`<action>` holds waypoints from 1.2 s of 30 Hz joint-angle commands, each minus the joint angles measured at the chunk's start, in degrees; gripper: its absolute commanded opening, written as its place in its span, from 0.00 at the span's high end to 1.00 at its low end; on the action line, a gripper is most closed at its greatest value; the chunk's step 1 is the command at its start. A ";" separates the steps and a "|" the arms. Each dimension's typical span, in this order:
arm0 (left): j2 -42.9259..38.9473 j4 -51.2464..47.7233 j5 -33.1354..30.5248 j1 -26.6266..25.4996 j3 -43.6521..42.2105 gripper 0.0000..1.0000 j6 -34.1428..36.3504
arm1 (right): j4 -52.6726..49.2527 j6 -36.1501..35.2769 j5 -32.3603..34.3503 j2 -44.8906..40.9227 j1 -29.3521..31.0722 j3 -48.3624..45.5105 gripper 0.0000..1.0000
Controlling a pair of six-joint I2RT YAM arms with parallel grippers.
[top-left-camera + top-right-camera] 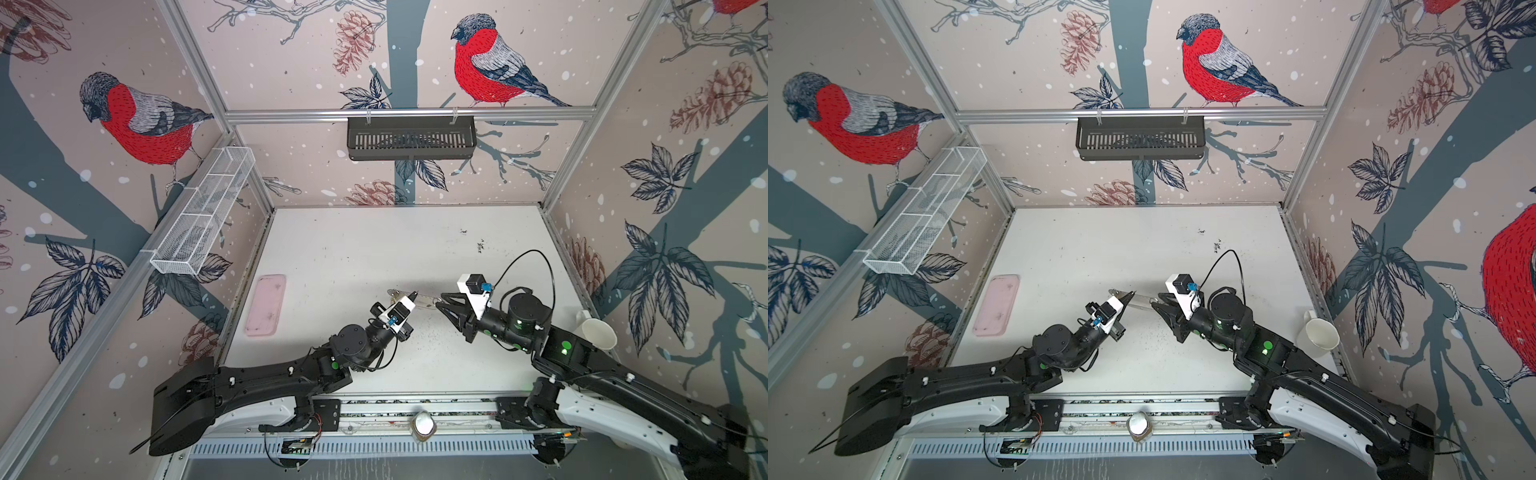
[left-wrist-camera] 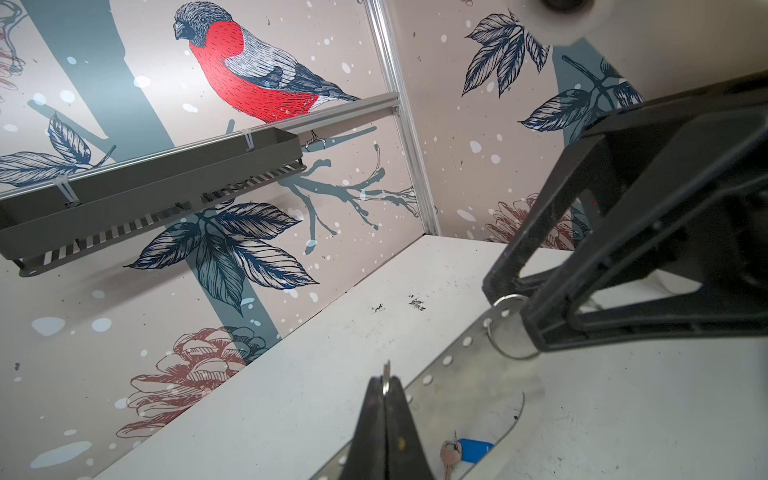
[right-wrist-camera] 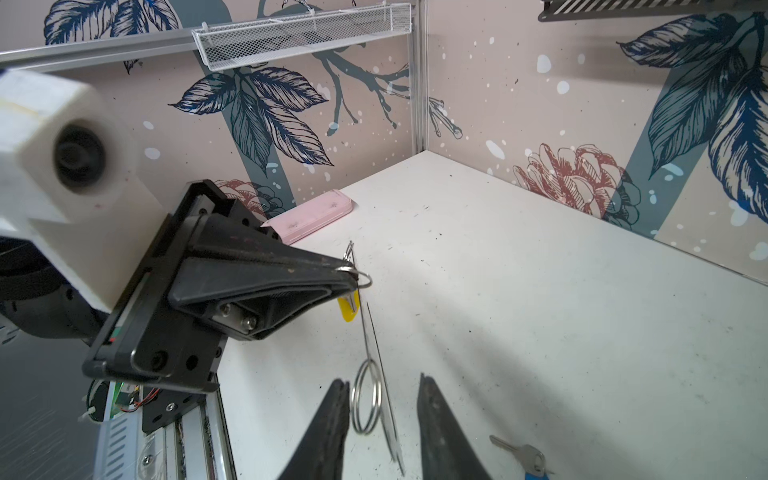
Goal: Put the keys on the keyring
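The keyring [image 1: 422,300], a thin flat metal plate with small holes along one edge, hangs above the table between both grippers [image 1: 1142,300]. My left gripper [image 2: 386,380] is shut on its edge near the middle [image 1: 412,296]. My right gripper [image 3: 382,380] stands open around one end, its jaws either side of the plate and a wire ring [image 3: 365,399]. The key with the blue tag [image 2: 471,451] lies on the table under the plate [image 3: 524,454]. A yellow tag [image 3: 348,309] shows just below my left fingertips; its key is hidden.
A pink tray [image 1: 266,305] lies at the left of the table. A white mug [image 1: 598,332] stands by the right wall. A white wire basket [image 1: 203,216] hangs on the left wall and a dark slotted basket [image 1: 411,137] on the back rail.
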 commanded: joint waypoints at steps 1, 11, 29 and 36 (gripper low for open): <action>-0.25 2.30 -0.97 -0.04 0.63 1.00 0.71 | 0.55 0.59 0.38 0.09 -0.08 -0.04 0.77; -0.10 1.03 -0.70 -0.04 0.71 1.00 0.39 | 1.01 0.45 2.40 -0.66 -0.08 0.22 0.91; 0.29 -1.77 2.80 -0.44 1.42 1.00 0.23 | 5.26 -0.84 -1.97 -0.88 -1.05 0.21 1.00; -0.29 -2.10 5.86 -0.75 1.00 1.00 0.27 | 5.69 0.66 -0.98 2.20 -1.63 1.69 1.00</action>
